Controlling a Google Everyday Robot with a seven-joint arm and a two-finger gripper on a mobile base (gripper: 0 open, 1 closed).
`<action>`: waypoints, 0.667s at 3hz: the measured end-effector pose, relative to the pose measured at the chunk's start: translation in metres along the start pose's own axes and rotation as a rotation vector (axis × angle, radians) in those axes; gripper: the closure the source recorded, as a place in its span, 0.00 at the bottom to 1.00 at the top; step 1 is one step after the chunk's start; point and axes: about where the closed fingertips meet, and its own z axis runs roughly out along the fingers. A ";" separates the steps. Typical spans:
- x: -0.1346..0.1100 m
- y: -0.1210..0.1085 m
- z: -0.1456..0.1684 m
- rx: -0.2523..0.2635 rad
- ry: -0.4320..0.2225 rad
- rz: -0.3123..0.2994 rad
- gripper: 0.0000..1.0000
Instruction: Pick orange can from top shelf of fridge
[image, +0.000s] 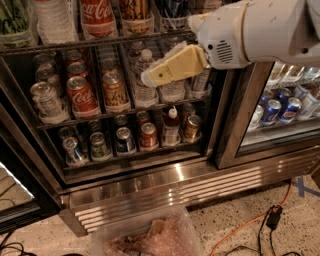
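We look into the fridge (150, 175), a stainless-steel drinks cooler with a ribbed steel grille (190, 192) at 6 o'clock, standing on a speckled terrazzo floor (225, 207). On that floor an orange cable (235, 231) runs at 5 o'clock, and a clear plastic bin (180, 225) of crumpled wrap sits at 6.

The grey wire-rack surface (131, 109) crosses the middle of the cabinet. It carries the orange can (114, 90), at 10 o'clock from the frame's centre. The can is a coppery cylinder with a silver lid and dark lettering that we cannot read. Just beside it, at its 9 o'clock, stands a red can (81, 95) marked "Coca-Cola". At its 3 o'clock are clear ribbed water bottles (145, 92). On the rack above, at 12 o'clock, a red bottle (97, 15) shows the same script. Behind the glass door at 3 o'clock we see glossy blue cans (272, 111).

The claw (150, 77) is a tan wedge on a smooth, rounded white arm (260, 30) reaching in from 2 o'clock. It hangs in front of the water bottles, at the orange can's 2 o'clock, near it but apart. Whether the claw is clenched or released we cannot tell.
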 end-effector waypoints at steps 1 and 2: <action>0.000 0.000 0.000 0.000 0.000 0.000 0.00; -0.005 -0.001 0.021 0.014 -0.066 0.032 0.00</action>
